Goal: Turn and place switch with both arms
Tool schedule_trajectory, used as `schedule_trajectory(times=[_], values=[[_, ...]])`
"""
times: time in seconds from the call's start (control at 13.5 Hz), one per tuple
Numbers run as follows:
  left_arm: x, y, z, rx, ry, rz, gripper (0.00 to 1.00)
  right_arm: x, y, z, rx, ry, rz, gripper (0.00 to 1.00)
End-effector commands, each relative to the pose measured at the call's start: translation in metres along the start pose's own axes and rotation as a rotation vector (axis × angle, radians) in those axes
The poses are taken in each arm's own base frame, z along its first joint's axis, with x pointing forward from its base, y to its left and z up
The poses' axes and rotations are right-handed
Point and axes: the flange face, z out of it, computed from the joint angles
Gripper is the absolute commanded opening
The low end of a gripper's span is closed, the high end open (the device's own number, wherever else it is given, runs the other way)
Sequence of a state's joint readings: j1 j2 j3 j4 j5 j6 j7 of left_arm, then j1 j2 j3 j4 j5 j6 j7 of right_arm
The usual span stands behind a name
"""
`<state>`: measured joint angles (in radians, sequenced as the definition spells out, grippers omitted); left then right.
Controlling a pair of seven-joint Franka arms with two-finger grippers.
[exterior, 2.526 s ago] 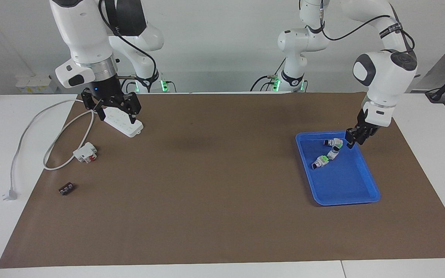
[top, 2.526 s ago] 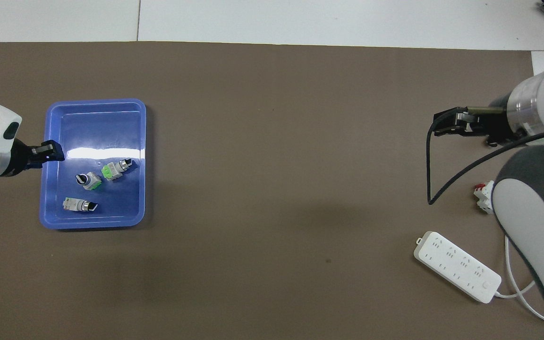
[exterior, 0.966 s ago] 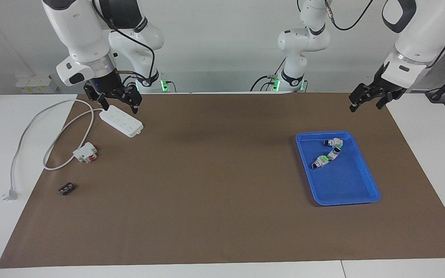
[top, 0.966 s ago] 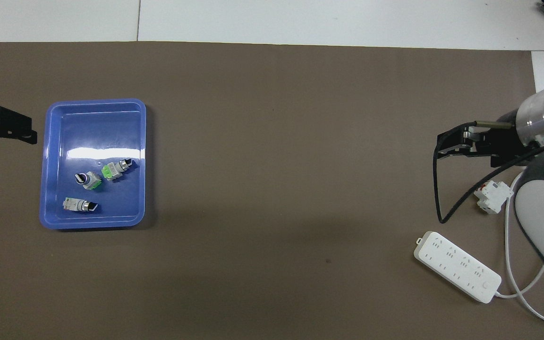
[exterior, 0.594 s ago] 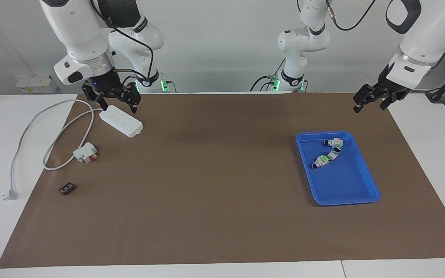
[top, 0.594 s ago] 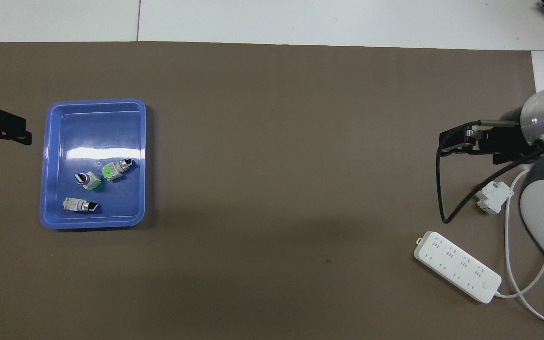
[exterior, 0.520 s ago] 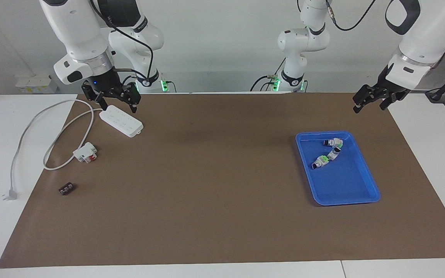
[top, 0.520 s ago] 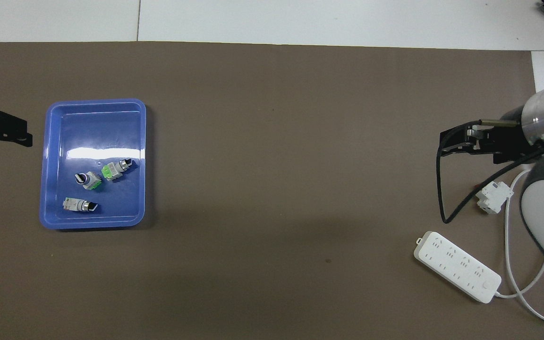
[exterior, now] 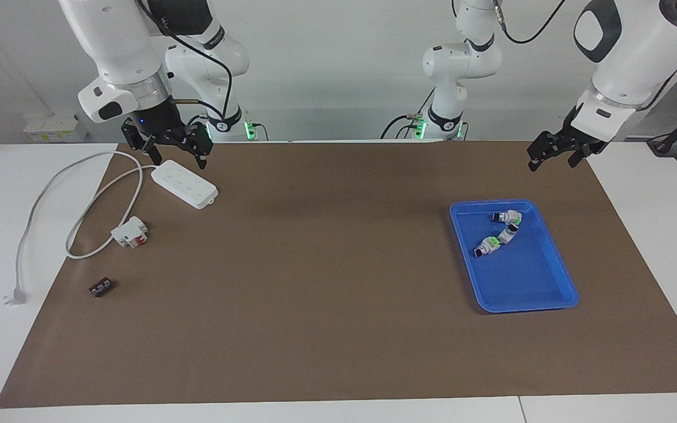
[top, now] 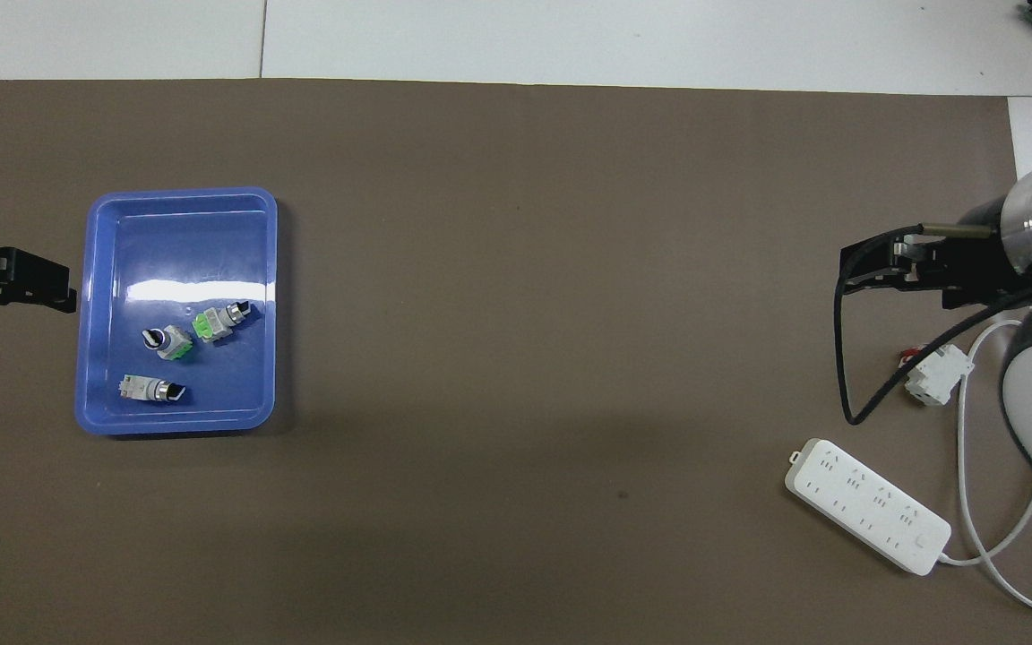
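**End effectors both open and empty, switches in tray**

Left end effector (exterior: 550, 154): black, fingers spread, holding nothing, raised over the brown paper mat (exterior: 327, 264) at the left arm's end of the counter (exterior: 656, 211), clear of the blue plastic tray (exterior: 556, 288). In the overhead view it sits just beside the tray's rim, not over it

Right end effector (exterior: 165, 147): black, fingers spread, holding nothing, up in the air over the mat, farther from the robots than the white power strip (exterior: 184, 184), not touching it

Three small selector switches with green ends, white-grey middles and black knobs lie in the tray's robot-side half: switch nearest the robots (top: 151, 388), middle switch (top: 167, 341), third switch (top: 220, 322). The middle and third ones are just beside each other, green ends close; can't tell if they touch

At the right arm's end: white-and-red block (exterior: 130, 231) by the strip's white cable (exterior: 50, 194), small dark terminal block (exterior: 101, 287) farther from the robots, on the mat
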<state>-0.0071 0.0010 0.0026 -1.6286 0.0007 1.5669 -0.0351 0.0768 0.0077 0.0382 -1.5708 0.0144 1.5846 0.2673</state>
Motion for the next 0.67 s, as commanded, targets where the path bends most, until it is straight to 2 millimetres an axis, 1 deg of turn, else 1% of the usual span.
schedule_trajectory(times=[0.0, 0.22, 0.3, 0.59], values=[[-0.008, 0.0, 0.001, 0.053, 0.024, 0.027, 1.0, -0.005, 0.002, -0.004, 0.002, -0.007, -0.014, 1.0], [-0.001, 0.001, -0.01, 0.051, 0.055, 0.039, 1.0, -0.007, 0.002, -0.001, -0.001, -0.011, -0.016, 1.0], [0.0, 0.001, -0.017, 0.051, 0.065, 0.04, 1.0, -0.007, 0.002, 0.0, -0.002, -0.014, -0.016, 1.0], [0.001, 0.0, -0.018, 0.055, 0.063, 0.04, 1.0, -0.008, 0.002, 0.001, -0.003, -0.017, -0.016, 1.0]])
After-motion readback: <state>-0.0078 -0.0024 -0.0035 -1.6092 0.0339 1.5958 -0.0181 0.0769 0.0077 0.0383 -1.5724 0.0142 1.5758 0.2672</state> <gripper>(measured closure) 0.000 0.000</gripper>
